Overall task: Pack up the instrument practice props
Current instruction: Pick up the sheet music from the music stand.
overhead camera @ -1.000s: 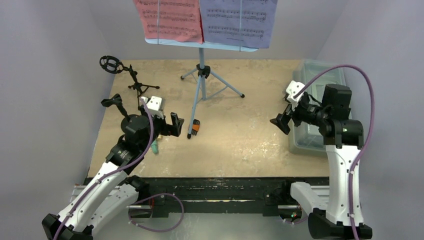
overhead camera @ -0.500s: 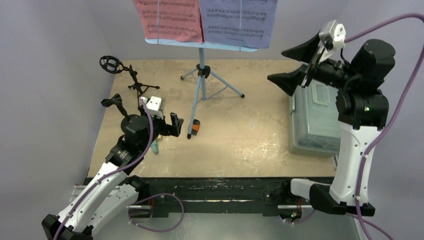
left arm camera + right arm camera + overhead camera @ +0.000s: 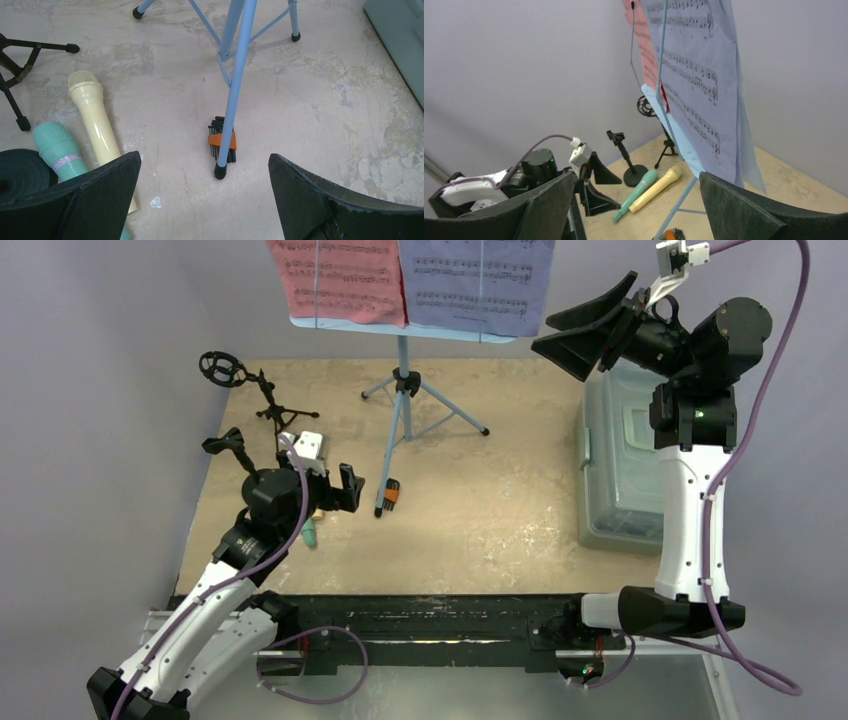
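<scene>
- My right pincer (image 3: pixel 570 335) hangs high in the upper right of the overhead view. Its fingers are spread wide and hold nothing.
- It is just beside the right edge of the purple page (image 3: pixel 475 280), which sits next to the red page (image 3: pixel 335 280) on the stand's tray (image 3: pixel 400 328). I cannot tell whether a finger touches the paper.
- In my right wrist view the purple page fills the upper middle, seen at a slant, with printed staves on thin, slightly curled paper.
- My right arm rises steeply from its base, with the wrist bent over toward the pages, above the far end of the grey tub (image 3: pixel 625 460).
- My left pincer (image 3: pixel 205 157) is low over the table (image 3: pixel 480 510), left of centre. Its fingers are also fully apart and empty.
- Ahead of it, between the fingers, one leg of the light-blue tripod (image 3: pixel 235 75) comes down to a black rubber foot. The foot rests against a set of hex keys (image 3: pixel 222 140) in an orange holder.
- At the lower left of that view lie the yellow microphone (image 3: pixel 95 115) and the mint-green microphone (image 3: pixel 57 147), side by side. Both are smooth plastic with ribbed heads, and they run under my left finger.
- A small black microphone tripod (image 3: pixel 275 410) stands at the table's upper left.
- My left arm reaches forward and low, elbow bent.
- The tabletop is a mottled, worn beige.
</scene>
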Robot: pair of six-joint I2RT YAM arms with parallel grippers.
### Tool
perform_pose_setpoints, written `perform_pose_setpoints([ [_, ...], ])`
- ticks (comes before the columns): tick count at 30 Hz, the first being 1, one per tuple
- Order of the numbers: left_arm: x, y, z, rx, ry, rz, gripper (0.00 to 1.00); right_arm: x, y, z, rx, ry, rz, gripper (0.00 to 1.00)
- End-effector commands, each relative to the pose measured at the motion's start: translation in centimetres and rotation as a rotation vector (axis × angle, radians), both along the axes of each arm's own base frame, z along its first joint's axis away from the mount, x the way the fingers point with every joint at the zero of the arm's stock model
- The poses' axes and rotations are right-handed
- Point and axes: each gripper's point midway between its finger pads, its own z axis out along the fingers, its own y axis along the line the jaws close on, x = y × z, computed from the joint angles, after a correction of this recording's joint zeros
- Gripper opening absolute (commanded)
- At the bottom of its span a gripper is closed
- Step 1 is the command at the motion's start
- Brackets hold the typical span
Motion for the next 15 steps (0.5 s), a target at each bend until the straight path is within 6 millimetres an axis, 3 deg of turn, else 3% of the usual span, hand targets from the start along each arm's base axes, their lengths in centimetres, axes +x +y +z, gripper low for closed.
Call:
perform_pose_setpoints([
  [1, 0.2, -0.1, 0.7, -0.013, -0.025, -0.012, 1.0, 0.3, -1.0, 2.4, 0.005, -0.072, -0.131, 0.99],
  [15, 0.4, -0.2, 0.5, -0.021, -0.016, -0.013, 1.0, 2.8, -1.3, 1.4, 0.011, -0.045, -0.166, 0.98],
])
